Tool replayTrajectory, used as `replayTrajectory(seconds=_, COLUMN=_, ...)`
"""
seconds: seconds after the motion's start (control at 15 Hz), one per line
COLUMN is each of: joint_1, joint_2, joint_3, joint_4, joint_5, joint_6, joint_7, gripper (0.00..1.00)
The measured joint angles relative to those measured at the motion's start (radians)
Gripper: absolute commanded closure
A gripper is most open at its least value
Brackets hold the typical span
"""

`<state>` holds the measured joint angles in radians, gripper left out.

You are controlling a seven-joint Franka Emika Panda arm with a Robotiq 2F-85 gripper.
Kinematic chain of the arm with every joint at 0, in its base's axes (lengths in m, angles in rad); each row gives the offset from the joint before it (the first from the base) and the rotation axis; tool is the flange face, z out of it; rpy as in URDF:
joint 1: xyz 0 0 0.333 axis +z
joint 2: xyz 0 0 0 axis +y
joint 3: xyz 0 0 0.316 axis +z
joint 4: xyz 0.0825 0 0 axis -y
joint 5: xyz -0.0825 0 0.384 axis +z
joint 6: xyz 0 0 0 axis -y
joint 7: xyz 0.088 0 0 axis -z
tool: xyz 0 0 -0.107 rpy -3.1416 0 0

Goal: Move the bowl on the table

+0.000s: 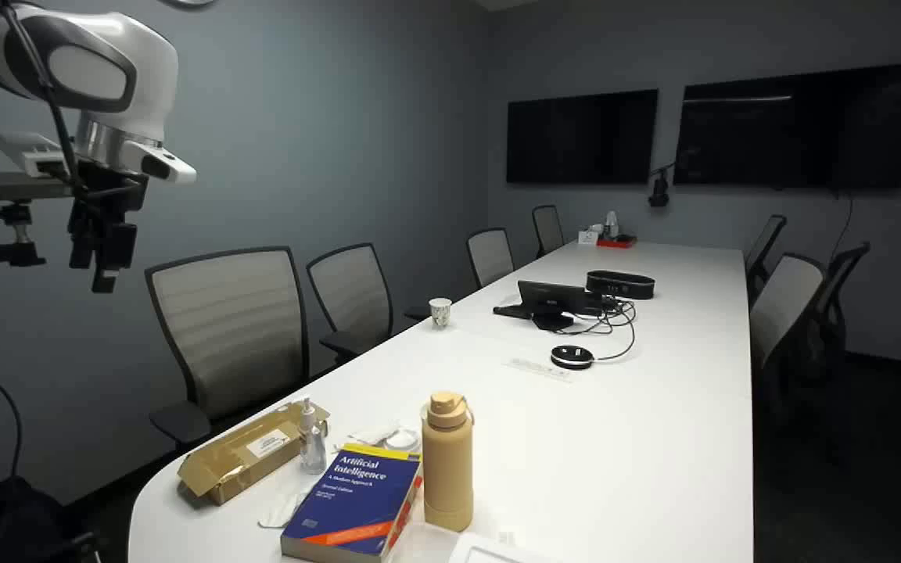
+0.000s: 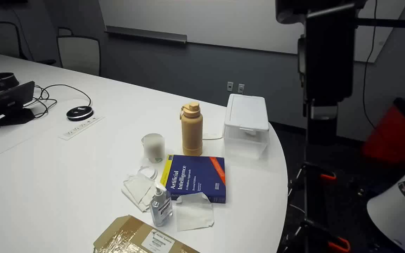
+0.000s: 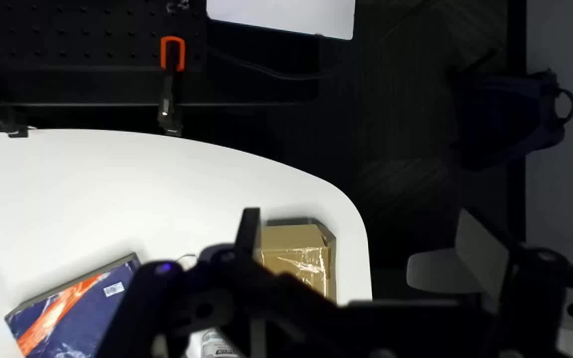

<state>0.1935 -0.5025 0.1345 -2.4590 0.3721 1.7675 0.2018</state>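
The long white table (image 1: 638, 453) shows in both exterior views, and its rounded end (image 3: 142, 184) shows in the wrist view. I see nothing that is clearly a bowl. A whitish cup-like vessel (image 2: 153, 149), partly blurred, stands beside the tan bottle in an exterior view. My gripper (image 1: 98, 266) hangs high in the air near the table's rounded end, well above the objects. In the wrist view the gripper (image 3: 368, 238) is open, its fingers wide apart with nothing held between them. The cardboard box shows far below, by the left finger.
Near the table's end are a cardboard box (image 1: 251, 453), a sanitizer bottle (image 2: 161, 207), a blue book (image 2: 195, 177), a tall tan bottle (image 2: 192, 131), napkins (image 2: 194, 212) and a clear lidded box (image 2: 246, 123). A patterned cup (image 1: 440, 313) and conference devices (image 1: 556, 301) stand farther along. Chairs (image 1: 231, 328) line the sides.
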Motion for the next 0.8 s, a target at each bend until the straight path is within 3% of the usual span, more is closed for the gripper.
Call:
replayTrajectory(seconds=0.47, joint_1=-0.019, joint_2=0.000, joint_3=-0.007, joint_4=-0.001, joint_5=-0.016, joint_6=0.000, joint_7=-0.024, gripper=0.00)
replayTrajectory(seconds=0.8, joint_1=-0.096, joint_2=0.001, joint_3=-0.109, joint_4=-0.012, joint_5=-0.131, joint_6=-0.029, joint_7=-0.198, gripper=0.00)
